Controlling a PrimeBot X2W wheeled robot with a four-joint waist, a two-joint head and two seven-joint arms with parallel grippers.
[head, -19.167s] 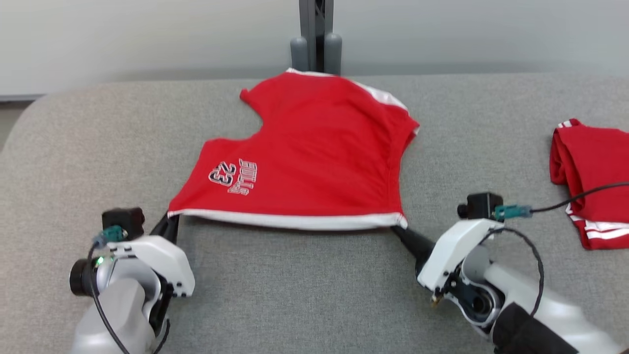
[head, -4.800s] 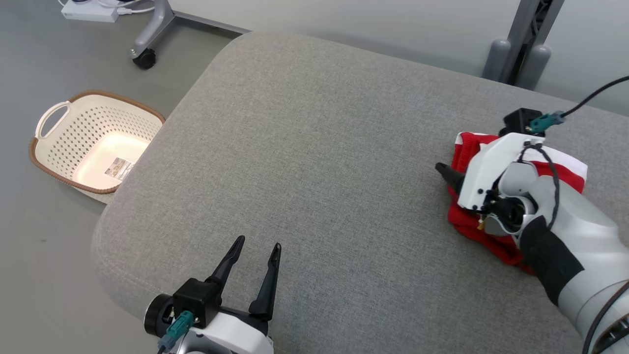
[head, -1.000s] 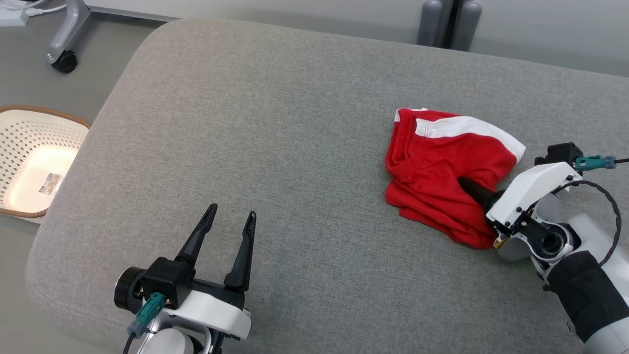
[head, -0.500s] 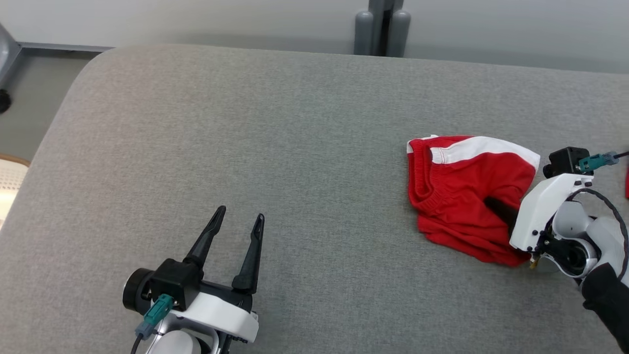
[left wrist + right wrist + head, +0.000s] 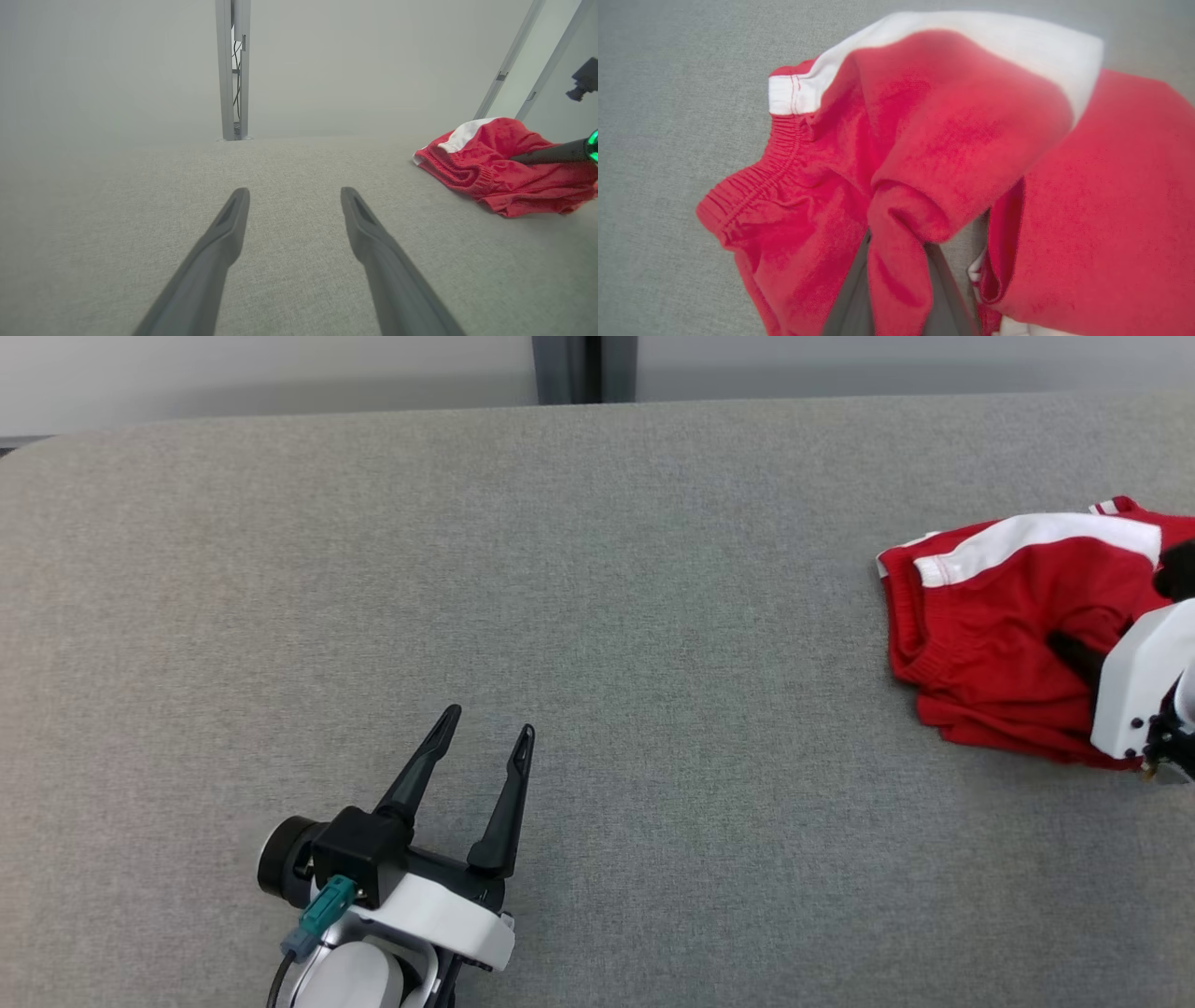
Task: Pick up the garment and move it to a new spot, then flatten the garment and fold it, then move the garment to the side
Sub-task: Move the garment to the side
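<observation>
On the woven grey pad (image 5: 597, 569), right pincer (image 5: 1060, 642) pinches the rumpled red garment (image 5: 999, 607); left pincer (image 5: 490, 720) spread.

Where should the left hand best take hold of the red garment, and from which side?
Likely the ribbed waistband, coming from the robot's left: this thick edge bulges up, faces the open left hand, and lies away from the fold the right hand pinches.

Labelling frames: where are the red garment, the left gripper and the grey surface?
red garment (image 5: 994, 621): head view, red front panel.
left gripper (image 5: 491, 720): head view, between its fingertips.
grey surface (image 5: 653, 569): head view, bare middle.
</observation>
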